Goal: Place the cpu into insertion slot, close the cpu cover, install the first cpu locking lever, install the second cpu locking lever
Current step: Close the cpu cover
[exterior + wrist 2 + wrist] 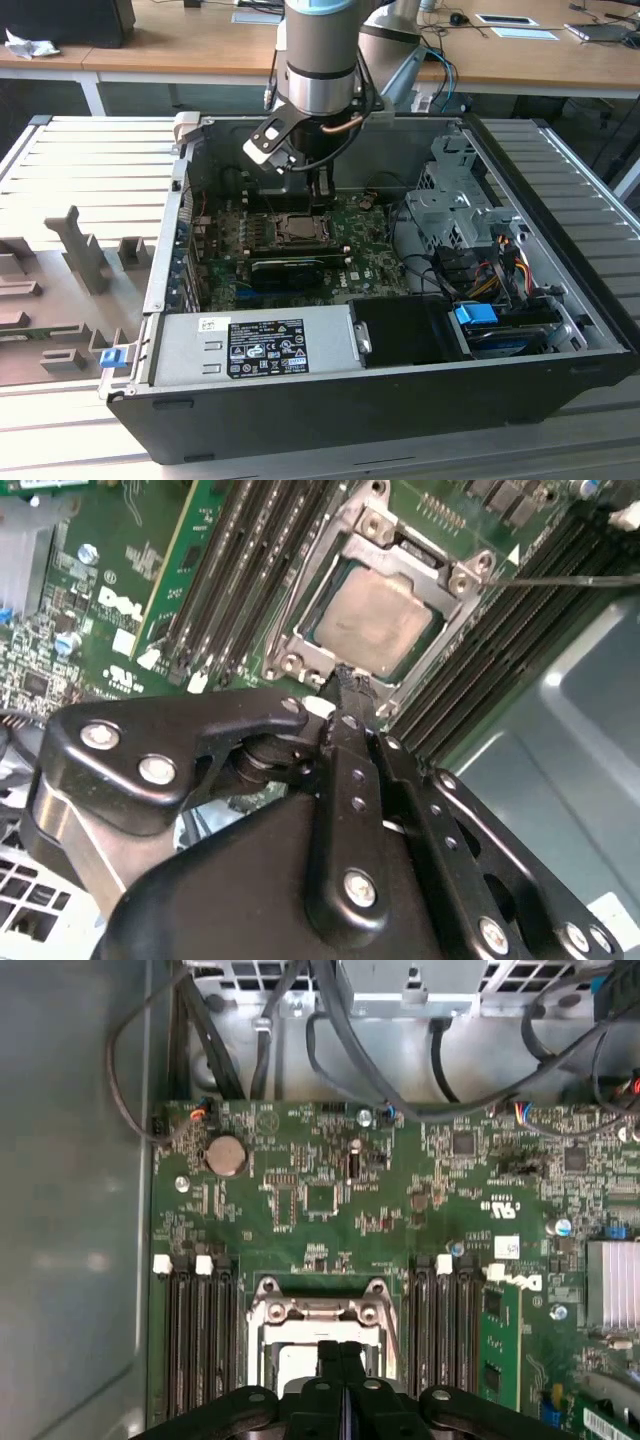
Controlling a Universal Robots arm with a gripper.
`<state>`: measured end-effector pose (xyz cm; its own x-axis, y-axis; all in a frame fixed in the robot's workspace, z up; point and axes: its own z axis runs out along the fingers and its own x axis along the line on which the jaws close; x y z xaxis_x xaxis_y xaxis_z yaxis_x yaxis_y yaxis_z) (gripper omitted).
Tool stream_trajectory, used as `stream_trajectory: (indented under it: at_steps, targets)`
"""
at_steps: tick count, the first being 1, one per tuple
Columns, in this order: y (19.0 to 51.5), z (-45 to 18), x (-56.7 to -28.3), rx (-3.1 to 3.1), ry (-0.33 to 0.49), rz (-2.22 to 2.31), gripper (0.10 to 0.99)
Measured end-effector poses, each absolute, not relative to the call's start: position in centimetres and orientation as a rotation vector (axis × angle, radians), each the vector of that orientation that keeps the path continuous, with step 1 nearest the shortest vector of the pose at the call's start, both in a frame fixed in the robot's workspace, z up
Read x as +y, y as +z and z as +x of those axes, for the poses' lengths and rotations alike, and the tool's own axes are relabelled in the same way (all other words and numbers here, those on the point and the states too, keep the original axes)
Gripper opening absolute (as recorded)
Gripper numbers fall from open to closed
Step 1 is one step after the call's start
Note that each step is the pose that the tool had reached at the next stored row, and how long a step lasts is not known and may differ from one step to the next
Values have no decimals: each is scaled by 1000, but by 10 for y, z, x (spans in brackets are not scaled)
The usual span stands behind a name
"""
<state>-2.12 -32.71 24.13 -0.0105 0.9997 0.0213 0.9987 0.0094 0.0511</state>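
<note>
— Black computer case (400,400) lies open on the slatted desk (90,160); what's inside?
— Green motherboard (320,1200), with the arm (318,60) hanging over it.
— And the pincer (350,685)?
— Closed, fingers (328,1360) pressed together, gripping nothing I can see; its tip is just beside the rim of the insertion slot (290,652).
— Where's that slot?
— In the exterior view, at about 1 o'clock from the grey power supply (255,345).
— And the chip?
— The cpu cover (352,552) lies down over the cpu (375,620), which sits in the slot.
</note>
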Motion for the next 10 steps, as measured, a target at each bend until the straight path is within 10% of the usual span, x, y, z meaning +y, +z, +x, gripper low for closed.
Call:
stream_trajectory:
  at_steps: [10]
  targets:
    - [230,-44,-326,2267,80,2147,106]
